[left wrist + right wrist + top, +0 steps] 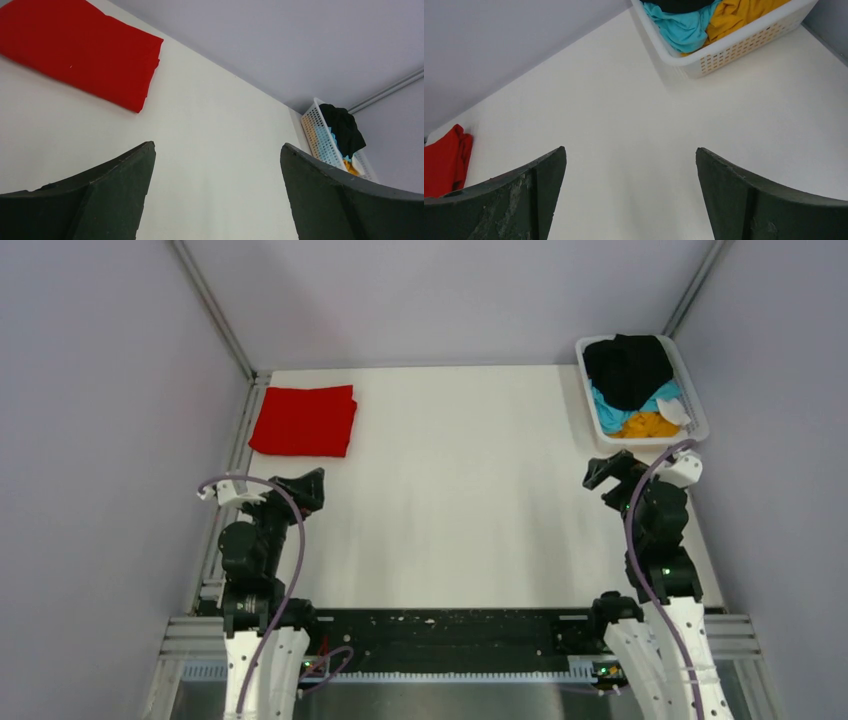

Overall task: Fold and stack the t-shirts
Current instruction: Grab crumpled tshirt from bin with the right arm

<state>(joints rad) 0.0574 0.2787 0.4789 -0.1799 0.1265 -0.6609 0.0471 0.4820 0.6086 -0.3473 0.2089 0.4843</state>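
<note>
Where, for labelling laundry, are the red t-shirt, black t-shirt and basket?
red t-shirt (303, 421): top view, middle of folded cloth
black t-shirt (627, 368): top view, centre of crumpled cloth
basket (589, 390): top view, left rim

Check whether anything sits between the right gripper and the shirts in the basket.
Nothing visible does. Only bare table lies between the open right gripper and the basket. The black t-shirt lies topmost inside it.

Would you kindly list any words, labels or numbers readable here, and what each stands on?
None can be read: the red t-shirt, black t-shirt, white basket and table show no print.
A small white patch in the basket, perhaps a tag, is too small to read.
</note>
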